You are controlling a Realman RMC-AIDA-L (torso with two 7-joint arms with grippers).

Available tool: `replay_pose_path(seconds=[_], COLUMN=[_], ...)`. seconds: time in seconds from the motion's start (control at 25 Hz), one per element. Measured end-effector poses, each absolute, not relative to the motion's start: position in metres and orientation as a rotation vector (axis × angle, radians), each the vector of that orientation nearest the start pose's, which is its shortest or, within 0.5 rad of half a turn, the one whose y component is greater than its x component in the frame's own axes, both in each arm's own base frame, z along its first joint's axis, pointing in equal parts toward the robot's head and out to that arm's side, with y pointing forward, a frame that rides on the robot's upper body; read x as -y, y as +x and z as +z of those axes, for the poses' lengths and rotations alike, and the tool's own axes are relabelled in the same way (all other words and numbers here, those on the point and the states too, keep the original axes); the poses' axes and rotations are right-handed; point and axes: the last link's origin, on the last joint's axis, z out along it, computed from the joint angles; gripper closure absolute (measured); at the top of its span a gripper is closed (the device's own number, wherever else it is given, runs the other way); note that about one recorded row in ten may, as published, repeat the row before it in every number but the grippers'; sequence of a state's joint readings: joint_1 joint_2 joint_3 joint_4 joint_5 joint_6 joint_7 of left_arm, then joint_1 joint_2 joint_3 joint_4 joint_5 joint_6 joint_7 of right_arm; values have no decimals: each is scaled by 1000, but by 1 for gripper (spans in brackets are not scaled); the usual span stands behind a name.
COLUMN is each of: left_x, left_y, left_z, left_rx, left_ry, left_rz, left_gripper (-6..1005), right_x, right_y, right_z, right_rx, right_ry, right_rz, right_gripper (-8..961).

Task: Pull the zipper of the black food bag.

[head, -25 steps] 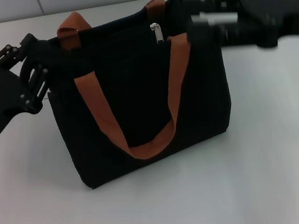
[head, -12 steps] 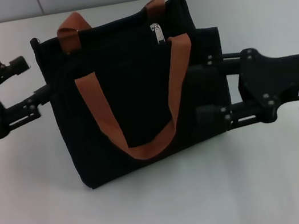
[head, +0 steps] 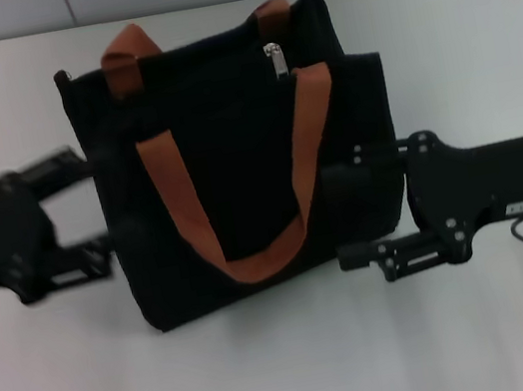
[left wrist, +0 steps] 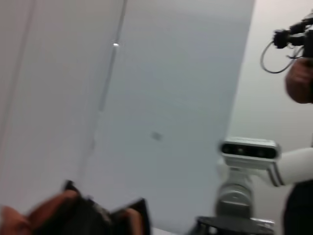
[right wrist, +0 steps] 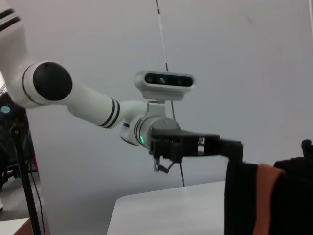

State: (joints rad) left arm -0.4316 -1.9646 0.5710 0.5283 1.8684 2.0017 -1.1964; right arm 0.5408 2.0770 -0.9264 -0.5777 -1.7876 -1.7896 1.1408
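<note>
Both arms moved fast in the last second. Left end effector [head: 67, 214] moved level and is now at mid-height beside the black food bag's left wall, blurry, fingers spread, holding nothing. Right end effector [head: 351, 215] came off the top right corner and now sits low by the right wall, upper finger against or behind the fabric, lower one sticking out under it near the desk [head: 293, 372]; open too, nothing clamped as far as can be told. Bag standing upright mid-desk, orange handles [head: 242, 199] draped over the front. Zipper pull [head: 275, 56] hanging near the right end of the top edge, same spot as a second ago. Looks like backing away from the zipper, or re-bracing the sides. Hard to call.
</note>
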Motion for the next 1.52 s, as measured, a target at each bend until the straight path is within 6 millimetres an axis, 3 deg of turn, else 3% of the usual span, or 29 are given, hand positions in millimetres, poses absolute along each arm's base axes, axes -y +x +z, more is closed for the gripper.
replay_pose_path(seconds=[0.08,0.28,0.6,0.76,1.52], left_x=[-258,-242,-229,-225,-223], left_y=[-271,-271,-278,-280,-290], left_z=[35,11,4,-16,-22], left_rx=[399,377,331,351,397], left_ry=[-2794,-2816,-2761,-2816,-2831], left_rz=[-1191,-1211,-1222,-1154,-1068], left_gripper=[158,159,163,163,163], right_x=[-290,-284,-280,-278,-268], right_y=[221,233,241,241,245], right_z=[-29,-41,-54,-57,-65], right_rx=[-132,-111,-115,-111,-137], right_ry=[-2963,-2932,-2949,-2971,-3003], right_rz=[1036,1002,934,921,920], right_gripper=[163,163,164,165,166])
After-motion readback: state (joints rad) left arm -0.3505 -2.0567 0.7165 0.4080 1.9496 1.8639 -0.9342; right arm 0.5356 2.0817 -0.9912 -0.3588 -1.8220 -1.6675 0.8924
